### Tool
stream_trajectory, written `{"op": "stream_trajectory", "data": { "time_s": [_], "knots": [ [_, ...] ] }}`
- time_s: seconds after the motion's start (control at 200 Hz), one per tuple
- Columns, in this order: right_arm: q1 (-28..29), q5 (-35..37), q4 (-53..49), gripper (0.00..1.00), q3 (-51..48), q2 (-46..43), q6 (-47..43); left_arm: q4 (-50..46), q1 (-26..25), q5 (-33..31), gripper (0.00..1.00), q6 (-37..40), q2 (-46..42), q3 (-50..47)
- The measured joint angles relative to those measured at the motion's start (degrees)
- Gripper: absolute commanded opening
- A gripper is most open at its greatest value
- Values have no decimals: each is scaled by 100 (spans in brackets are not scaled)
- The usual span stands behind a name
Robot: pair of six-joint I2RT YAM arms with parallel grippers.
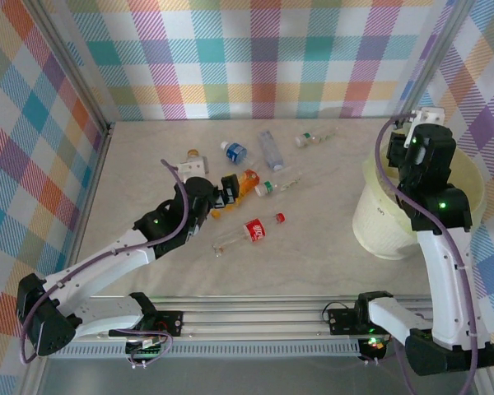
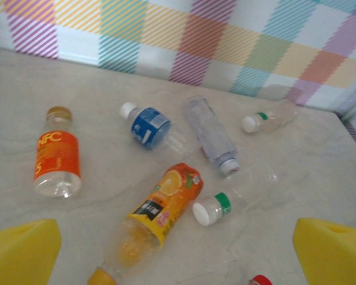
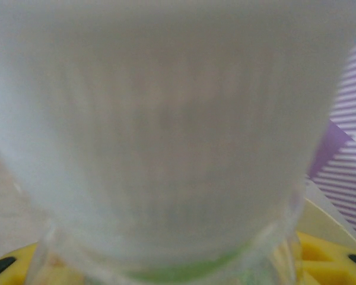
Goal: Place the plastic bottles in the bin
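Top external view: a large round pale yellow-green plastic bin (image 1: 377,226) is seen standing by the right edge of the desk (image 1: 329,263), and the right arm (image 1: 445,247) is raised above it. In the right wrist view, a clear plastic bottle with a white ribbed cap and a green ring (image 3: 172,119) is pressed close to the lens. It is clamped between the yellow fingers (image 3: 326,255) of the right gripper (image 3: 175,264).

The left gripper (image 2: 177,237) is held spread wide over the middle of the desk, with nothing gripped. Loose bottles are scattered on their sides between the desk's middle and its far edge:

- an orange-labelled bottle with a gold cap (image 2: 57,160)
- a blue-labelled bottle with a white cap (image 2: 147,126)
- a clear ridged bottle (image 2: 209,135)
- a small clear bottle with a white cap (image 2: 267,119)
- an orange juice bottle with a yellow and orange label (image 2: 166,208)
- a clear bottle with a white cap and green band (image 2: 212,209)

A red-labelled bottle with a red cap (image 1: 251,232) is laid closer to the near edge, apart from the others.
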Motion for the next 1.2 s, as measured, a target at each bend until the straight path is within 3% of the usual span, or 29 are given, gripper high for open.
{"op": "stream_trajectory", "data": {
  "time_s": [0.28,0.47,0.72,1.025,1.2],
  "knots": [
    [-632,262,-905,27,24,363,0,-708,361,-155,100,-785,181,2],
    [-1423,245,-1606,28,105,737,4,-1021,551,-170,100,-1128,240,2],
    [-2179,179,-1858,31,107,916,-4,-1198,654,-127,100,-1392,358,2],
    [-2747,181,-1912,40,109,1248,-2,-1333,697,-59,100,-1464,544,50],
    [-2804,181,-1919,56,109,1436,-2,-1364,750,31,100,-1508,667,79]
  ]
}}
